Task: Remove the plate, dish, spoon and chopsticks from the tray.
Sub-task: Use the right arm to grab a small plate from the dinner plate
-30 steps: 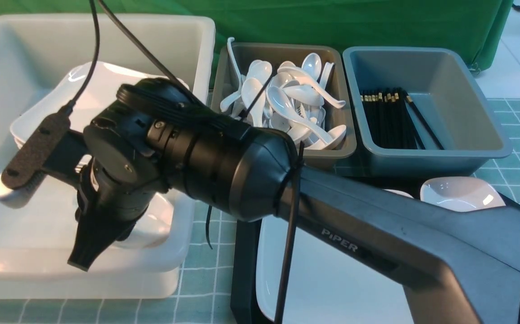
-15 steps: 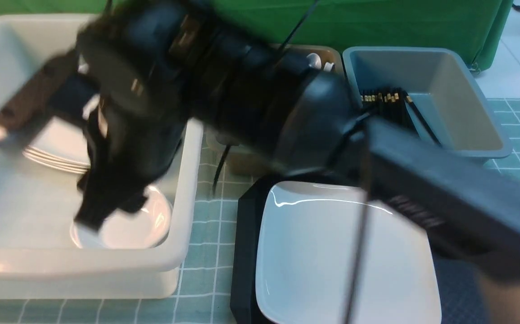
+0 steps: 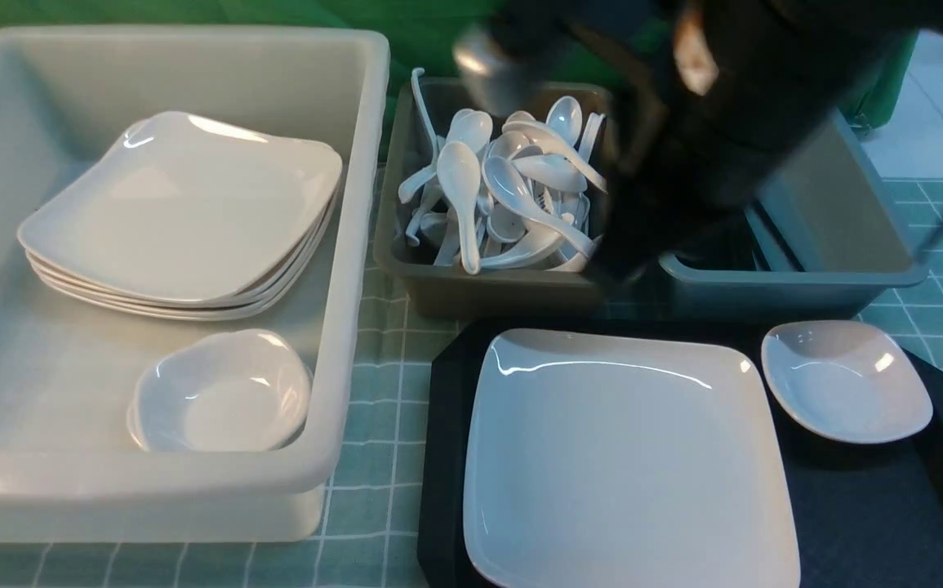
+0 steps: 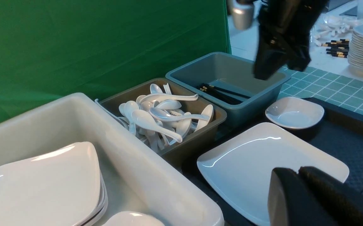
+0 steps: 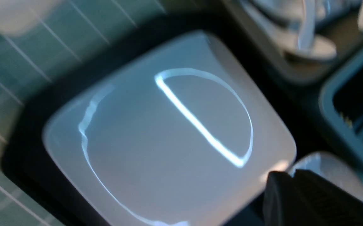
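The large white plate [image 3: 626, 457] lies flat on the black tray [image 3: 445, 457], and a small white dish [image 3: 847, 380] sits at the tray's far right corner. No spoon or chopsticks show on the tray's visible floor. My right gripper [image 3: 614, 265] hangs blurred above the gap between the two far bins. In its wrist view the right gripper [image 5: 293, 175] is shut and empty over the plate's [image 5: 168, 141] corner. My left gripper [image 4: 298, 171] is shut on nothing, held up high.
A big white tub [image 3: 349, 327] at the left holds a stack of square plates [image 3: 185, 212] and small dishes [image 3: 222, 396]. A brown bin [image 3: 487, 294] holds several white spoons. A grey tub [image 4: 263, 91] holds black chopsticks [image 4: 222, 92].
My right arm has swung up out of the white tub and across to the right, uncovering the tray. A small dish stays behind in the tub.
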